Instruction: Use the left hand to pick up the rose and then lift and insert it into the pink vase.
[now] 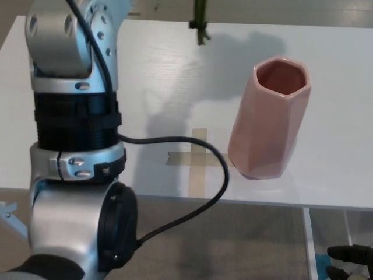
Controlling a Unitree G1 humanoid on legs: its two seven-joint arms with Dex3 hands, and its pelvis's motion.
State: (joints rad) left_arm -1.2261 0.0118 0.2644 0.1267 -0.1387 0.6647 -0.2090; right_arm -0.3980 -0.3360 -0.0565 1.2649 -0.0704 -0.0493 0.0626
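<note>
The pink vase [270, 118] stands upright on the white table [326, 70], its mouth open toward me. Only the lower end of the rose's green stem [200, 24] shows, hanging down from the picture's top edge, up and to the left of the vase's mouth and clear of it. The flower is out of frame. My left arm [74, 111] rises steeply through the left side of the view; its hand is above the picture's top edge. A bit of my black right hand [351, 260] shows at the bottom right, below the table.
A cross of beige tape [198, 158] lies on the table just left of the vase's base. A black cable [195, 201] loops from my left arm over the table's front edge. Floor shows below that edge.
</note>
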